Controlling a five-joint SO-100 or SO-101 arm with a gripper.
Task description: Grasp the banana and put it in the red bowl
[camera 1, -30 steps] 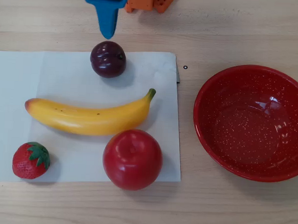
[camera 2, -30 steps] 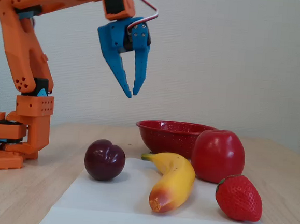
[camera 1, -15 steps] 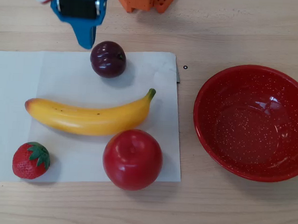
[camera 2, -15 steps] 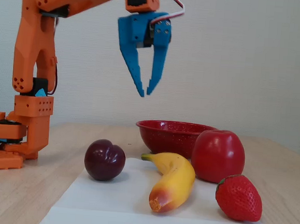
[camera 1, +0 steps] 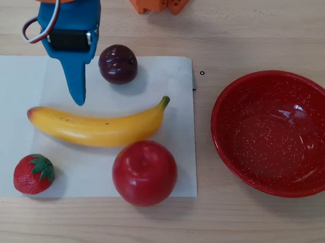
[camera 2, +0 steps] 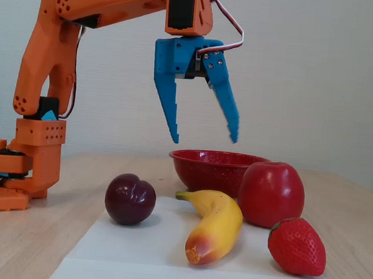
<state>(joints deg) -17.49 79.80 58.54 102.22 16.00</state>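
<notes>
Gripper (camera 2: pixel 203 139) hanging spread wide above the banana (camera 1: pixel 97 126), touching nothing. Banana lying on paper (camera 1: pixel 11 92); red bowl (camera 1: pixel 276 133) sitting well apart, empty.

No readable text or labels

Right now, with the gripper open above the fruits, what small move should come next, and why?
Probably lower the gripper straight down onto the banana. Its jaws are spread wide and hang in the air above the fruit, touching nothing. In the overhead view its tip sits just beside the banana, so a slight shift over the banana's middle may help.
</notes>
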